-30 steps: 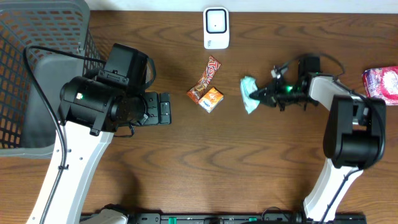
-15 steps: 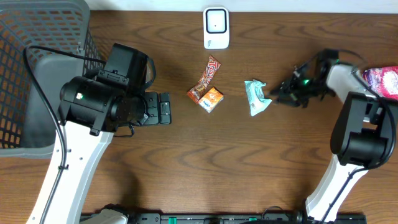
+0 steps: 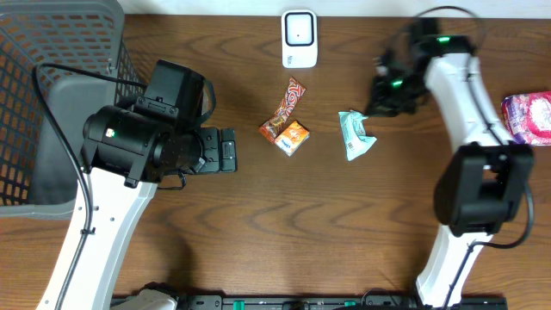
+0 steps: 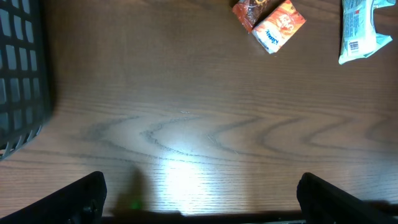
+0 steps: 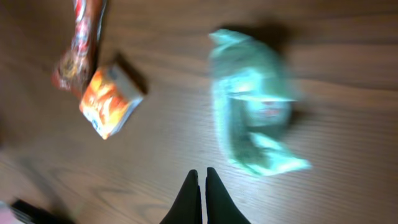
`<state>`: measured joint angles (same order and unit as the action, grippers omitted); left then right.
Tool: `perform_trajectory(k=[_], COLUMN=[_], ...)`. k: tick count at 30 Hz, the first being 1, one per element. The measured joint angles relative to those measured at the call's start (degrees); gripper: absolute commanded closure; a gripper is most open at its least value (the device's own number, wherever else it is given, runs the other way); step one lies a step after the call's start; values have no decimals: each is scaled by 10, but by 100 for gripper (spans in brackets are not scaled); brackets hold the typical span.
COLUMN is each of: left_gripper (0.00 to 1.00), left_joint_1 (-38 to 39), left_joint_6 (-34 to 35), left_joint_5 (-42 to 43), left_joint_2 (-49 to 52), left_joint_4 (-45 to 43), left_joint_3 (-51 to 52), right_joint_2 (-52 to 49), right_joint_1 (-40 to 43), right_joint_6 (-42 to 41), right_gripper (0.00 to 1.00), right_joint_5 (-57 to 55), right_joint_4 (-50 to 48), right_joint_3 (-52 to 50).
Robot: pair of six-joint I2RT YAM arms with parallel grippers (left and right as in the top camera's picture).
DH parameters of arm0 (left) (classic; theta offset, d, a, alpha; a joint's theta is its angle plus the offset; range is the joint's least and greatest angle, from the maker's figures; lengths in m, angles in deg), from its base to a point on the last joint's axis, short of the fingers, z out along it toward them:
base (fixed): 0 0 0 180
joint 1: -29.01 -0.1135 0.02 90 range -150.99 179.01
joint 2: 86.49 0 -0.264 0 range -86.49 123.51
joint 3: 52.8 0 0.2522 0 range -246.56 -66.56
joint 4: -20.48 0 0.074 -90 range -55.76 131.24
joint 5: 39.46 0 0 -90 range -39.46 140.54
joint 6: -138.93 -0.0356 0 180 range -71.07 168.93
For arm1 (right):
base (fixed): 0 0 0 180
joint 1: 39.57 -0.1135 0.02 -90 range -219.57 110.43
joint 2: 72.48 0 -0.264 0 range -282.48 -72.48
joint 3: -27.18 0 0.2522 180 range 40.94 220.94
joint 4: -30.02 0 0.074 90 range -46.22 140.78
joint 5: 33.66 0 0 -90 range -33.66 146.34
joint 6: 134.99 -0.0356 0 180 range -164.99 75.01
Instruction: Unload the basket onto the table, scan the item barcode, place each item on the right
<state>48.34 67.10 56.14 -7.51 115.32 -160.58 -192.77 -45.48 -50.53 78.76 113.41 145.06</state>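
A grey basket [image 3: 52, 103] fills the desk's [image 3: 258, 232] back left corner. Just right of it the left gripper [image 4: 202, 208] hovers over bare wood with its jaws spread wide and nothing between them. Near the middle of the desk lie a candy bar [image 3: 291, 99] and an orange box [image 3: 294, 137], the box touching the bar's near end. A white scanner [image 3: 299, 39] sits at the middle of the back edge, apart from both. The teal packet [image 3: 354, 134] lies flat on the desk, right of the box, with nothing holding it. Just beyond its back right side hangs the right gripper [image 5: 202, 186], jaws pressed together and empty, the packet lying ahead of the tips in the wrist view. A pink pack [image 3: 529, 115] lies at the right edge.
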Motion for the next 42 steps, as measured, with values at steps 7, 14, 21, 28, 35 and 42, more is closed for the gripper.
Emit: perform_trajectory(k=[7,14,21,28,35,42], left_gripper=[2,2,2,2,2,2], left_joint_1=[0,0,0,0,0,0], left_joint_6=[0,0,0,0,0,0], left_joint_5=[0,0,0,0,0,0], left_joint_2=[0,0,0,0,0,0], left_joint_4=[0,0,0,0,0,0], left_joint_3=[0,0,0,0,0,0], right_joint_2=[0,0,0,0,2,3], right_joint_1=[-53,-21,5,4,4,2], right_joint_6=[-9,-16,-16,-16,-34,-75], right_gripper=[98,98,97,97,99,99], right_joint_5=[-47,-76,-99,-89,-82,-97], right_joint_4=[-86,-143,-170,-99,-62,-36], right_joint_3=[-88,-159,-162,-113,-9,-30])
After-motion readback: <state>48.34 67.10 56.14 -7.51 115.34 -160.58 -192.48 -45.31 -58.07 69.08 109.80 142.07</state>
